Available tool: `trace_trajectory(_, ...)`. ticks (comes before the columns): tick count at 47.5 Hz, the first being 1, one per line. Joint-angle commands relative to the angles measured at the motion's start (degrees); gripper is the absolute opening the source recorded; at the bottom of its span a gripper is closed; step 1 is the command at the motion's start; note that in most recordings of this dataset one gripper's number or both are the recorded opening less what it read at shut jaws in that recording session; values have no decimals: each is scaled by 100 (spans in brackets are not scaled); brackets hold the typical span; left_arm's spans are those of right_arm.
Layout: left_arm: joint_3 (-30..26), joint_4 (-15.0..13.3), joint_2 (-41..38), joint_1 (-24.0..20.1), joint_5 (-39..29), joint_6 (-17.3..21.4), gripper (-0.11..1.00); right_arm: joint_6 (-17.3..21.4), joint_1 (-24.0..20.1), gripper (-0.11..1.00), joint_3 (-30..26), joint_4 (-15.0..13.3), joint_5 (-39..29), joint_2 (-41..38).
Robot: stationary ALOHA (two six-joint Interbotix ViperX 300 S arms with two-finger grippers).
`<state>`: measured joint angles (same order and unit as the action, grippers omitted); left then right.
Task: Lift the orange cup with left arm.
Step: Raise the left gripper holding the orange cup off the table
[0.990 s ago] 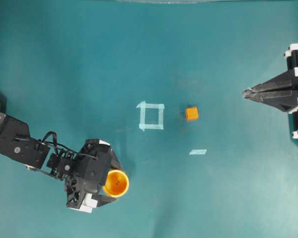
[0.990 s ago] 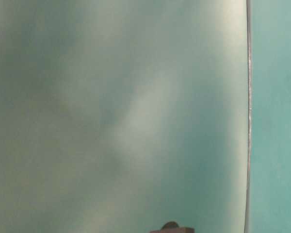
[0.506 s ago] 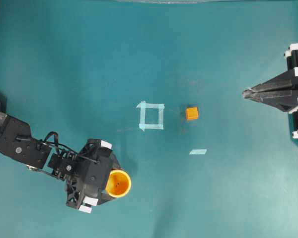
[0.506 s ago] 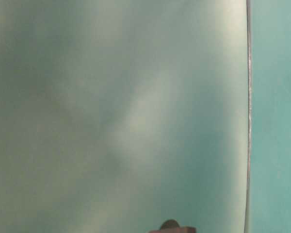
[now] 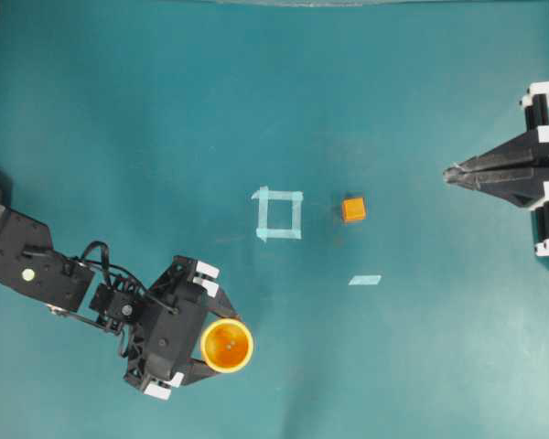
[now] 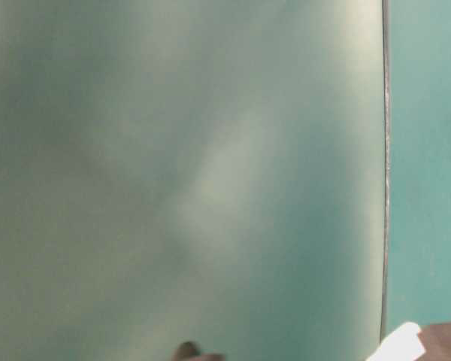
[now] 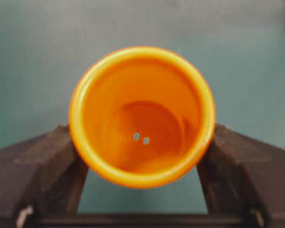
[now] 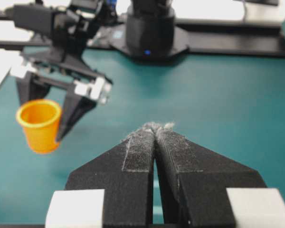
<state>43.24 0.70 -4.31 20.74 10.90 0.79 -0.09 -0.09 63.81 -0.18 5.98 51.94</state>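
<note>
Clearly clamped between the two fingers (image 7: pixel 40 164) of the left gripper (image 5: pixel 212 344): orange cup (image 5: pixel 226 345), mouth up, pinched across its wall for a steady raise, apparently off the teal table (image 5: pixel 393 110); right gripper (image 5: pixel 450 172) closed, far off

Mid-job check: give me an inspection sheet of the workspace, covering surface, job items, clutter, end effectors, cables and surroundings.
Surface: teal table mat, with a pale tape square and a loose tape strip.
Job's things: small round orange plastic cup, mouth up, tilted slightly in the right wrist view; whether it is off the mat is not clear.
Clutter: small orange cube, right of the tape square, untouched.
End effectors: left end effector closed on the cup, one finger on each side; right end effector shut, empty, parked at the right edge.
Cables: black cable loops on the left arm's wrist, clear of the cup.
Surroundings: table-level view blurred, only the teal surface and bits of the arm at the bottom edge seen.
</note>
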Motion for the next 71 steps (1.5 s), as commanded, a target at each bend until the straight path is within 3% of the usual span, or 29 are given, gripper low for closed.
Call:
trace_trajectory(1, -97, 18, 272, -18, 105, 18, 66, 9, 0, 0, -167, 0, 18, -18)
trace_trajectory(18, -70, 18, 1090, -18, -105, 0, 66, 9, 0, 0, -167, 0, 18, -18)
trace_trajectory(37, -97, 9, 2391, -44, -1169, -114, 66, 0, 0, 0, -176, -9, 18, -9)
trace_trajectory(50, -193, 18, 2689, -167, -1494, -123, 66, 0, 0, 0, -176, -9, 18, -18)
trace_trajectory(71, -668, 18, 2689, -229, -2558, -123, 66, -9, 0, 0, -167, 0, 18, -18)
